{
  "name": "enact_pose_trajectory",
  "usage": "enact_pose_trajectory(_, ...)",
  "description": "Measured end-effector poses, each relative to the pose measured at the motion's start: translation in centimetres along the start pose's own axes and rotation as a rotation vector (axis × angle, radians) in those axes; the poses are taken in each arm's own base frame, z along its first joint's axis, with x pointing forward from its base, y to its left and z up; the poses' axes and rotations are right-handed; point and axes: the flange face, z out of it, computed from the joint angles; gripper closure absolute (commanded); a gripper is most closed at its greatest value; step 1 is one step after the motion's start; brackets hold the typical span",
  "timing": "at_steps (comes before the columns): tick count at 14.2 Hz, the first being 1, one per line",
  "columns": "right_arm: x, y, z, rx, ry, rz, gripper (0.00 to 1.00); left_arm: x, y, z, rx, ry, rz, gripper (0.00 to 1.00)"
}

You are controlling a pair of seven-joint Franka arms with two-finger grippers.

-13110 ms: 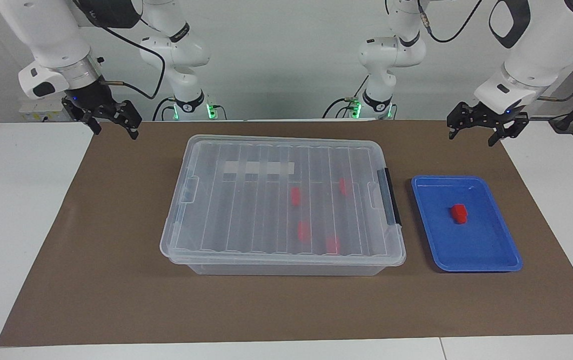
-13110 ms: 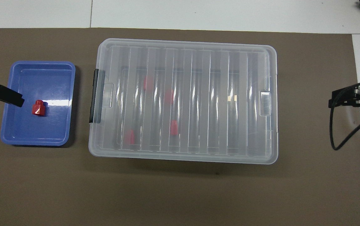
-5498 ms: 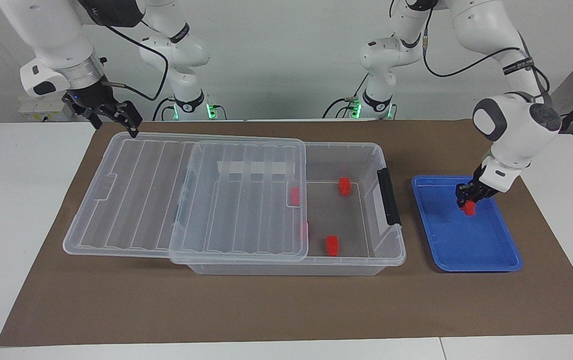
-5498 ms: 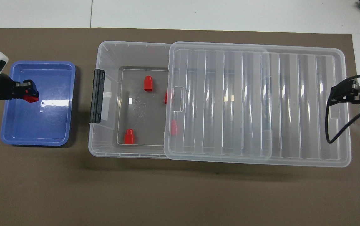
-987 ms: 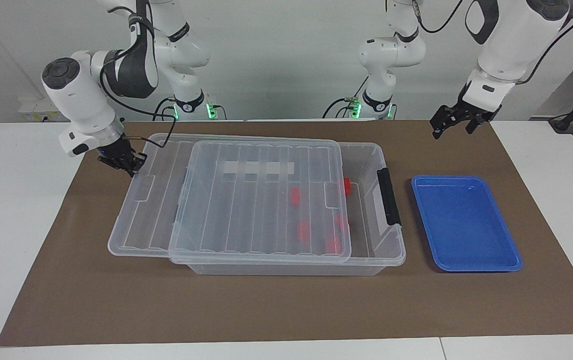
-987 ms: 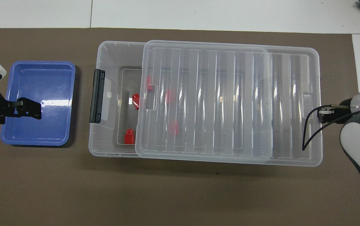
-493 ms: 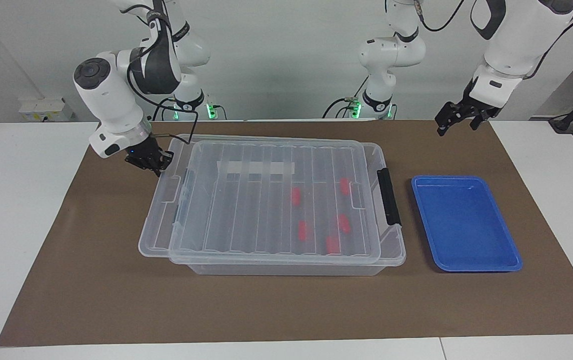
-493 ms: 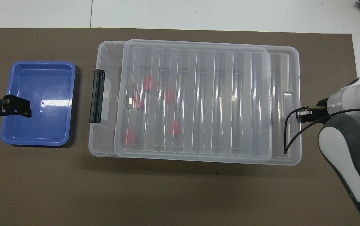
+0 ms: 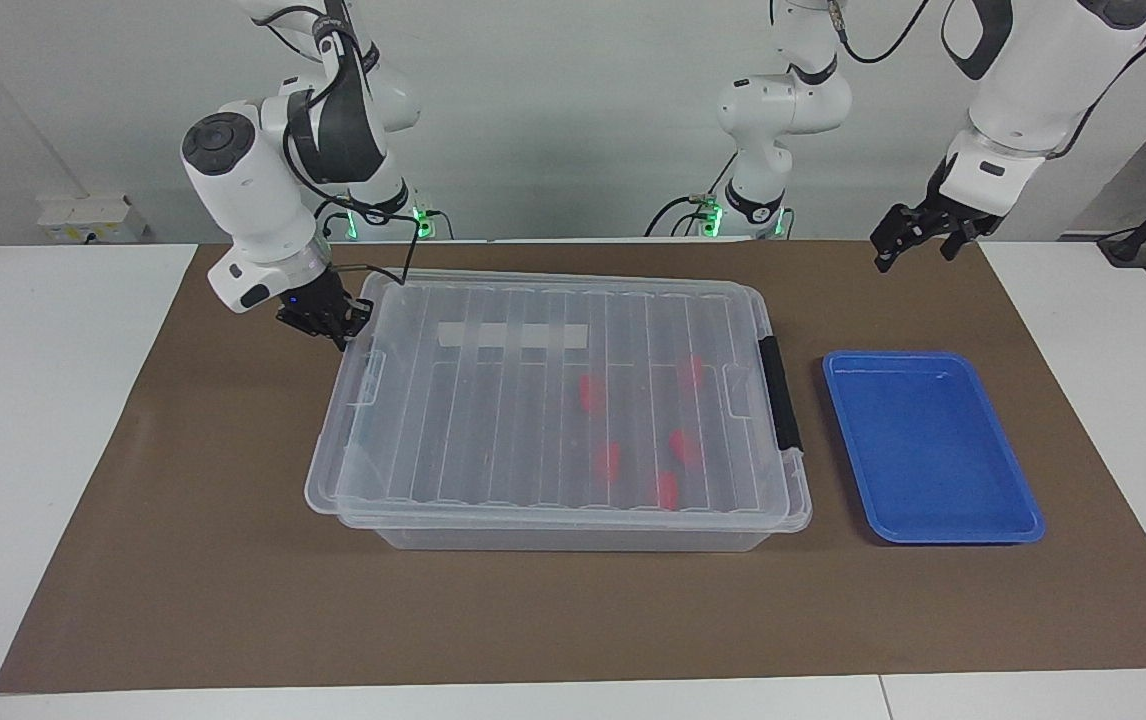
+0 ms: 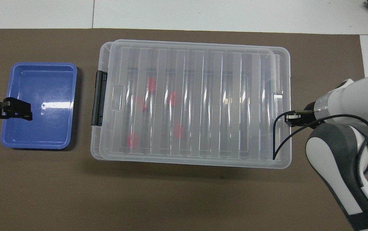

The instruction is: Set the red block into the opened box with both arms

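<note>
The clear box (image 9: pixel 573 540) stands mid-table with its ribbed lid (image 9: pixel 493 420) lying over nearly all of it, overhanging a little at the right arm's end. Through the lid I see several red blocks on the box floor, one red block (image 9: pixel 683 445) among them near the black latch (image 9: pixel 778 395). My right gripper (image 9: pixel 331 325) is shut and presses against the lid's end rim (image 10: pixel 287 106). My left gripper (image 9: pixel 915 245) hangs open and empty in the air over the blue tray (image 10: pixel 39 128).
The shallow blue tray (image 9: pixel 933 450) lies bare beside the box's latch end. A brown mat (image 9: pixel 573 620) covers the table, with white table surface at both ends.
The right gripper has pushed the lid toward the left arm's end, from half off to almost fully over the box. The left gripper has stayed nearly still.
</note>
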Motion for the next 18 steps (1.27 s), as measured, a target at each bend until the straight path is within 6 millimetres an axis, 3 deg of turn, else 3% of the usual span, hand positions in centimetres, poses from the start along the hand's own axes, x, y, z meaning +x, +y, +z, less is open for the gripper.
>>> enact_pose_trajectory(7,-0.3,-1.3,0.1,0.0,-0.001,-0.024,1.0,0.2,-1.5,0.0,-0.004,-0.001,0.018,0.0)
enact_pose_trajectory(12,-0.1,-0.9,-0.8,0.005,0.016,-0.014,1.0,0.2,-1.5,0.1,-0.004,-0.001,0.019,0.0)
enact_pose_trajectory(14,0.0,-0.2,-1.9,0.011,0.038,0.013,1.0,0.4,-1.5,0.1,-0.005,0.013,0.02,0.0)
enact_pose_trajectory(17,0.7,3.0,-4.3,0.018,0.085,0.118,1.0,1.1,-0.8,0.7,-0.013,0.026,0.029,0.0)
enact_pose_trajectory(18,1.1,4.1,-5.2,0.016,0.104,0.15,0.93,1.6,-0.4,1.0,-0.019,0.024,0.034,0.0)
